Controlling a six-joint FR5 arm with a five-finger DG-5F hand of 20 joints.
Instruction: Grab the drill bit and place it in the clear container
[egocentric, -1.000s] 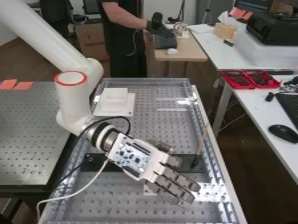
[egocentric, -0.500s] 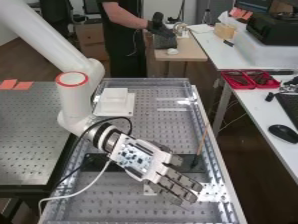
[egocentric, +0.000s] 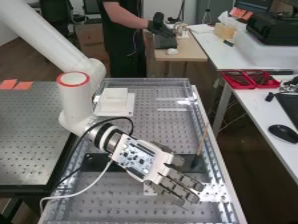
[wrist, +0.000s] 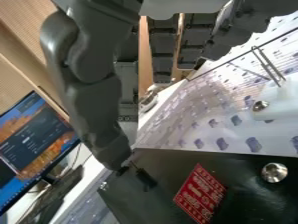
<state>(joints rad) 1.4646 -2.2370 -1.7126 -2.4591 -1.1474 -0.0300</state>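
Note:
The hand (egocentric: 138, 159) hangs over the black bar (egocentric: 104, 164) in the high view, its fingers extended and holding nothing visible. A thin brown upright rod (egocentric: 202, 142) with a dark lower end stands at the bar's right part, beside the hand. In the wrist view the hand (wrist: 91, 102) has its thumb tip close to a small black piece (wrist: 145, 178) on the black plate (wrist: 169, 172); I cannot tell whether they touch, or which piece is the drill bit. The perforated bench top has a clear tray-like rim (egocentric: 149, 80); whether this is the clear container I cannot tell.
A white block (egocentric: 115, 96) on a flat base stands at the bench's far left. Red bins (egocentric: 249, 79) and a mouse (egocentric: 283, 133) lie on the right-hand table. Cables loop beside the wrist. The black plate carries a red label (wrist: 200, 194) and a screw (wrist: 274, 172).
The hand has stayed practically in place, fingers still extended. The brown rod and the white block have stayed where they were.

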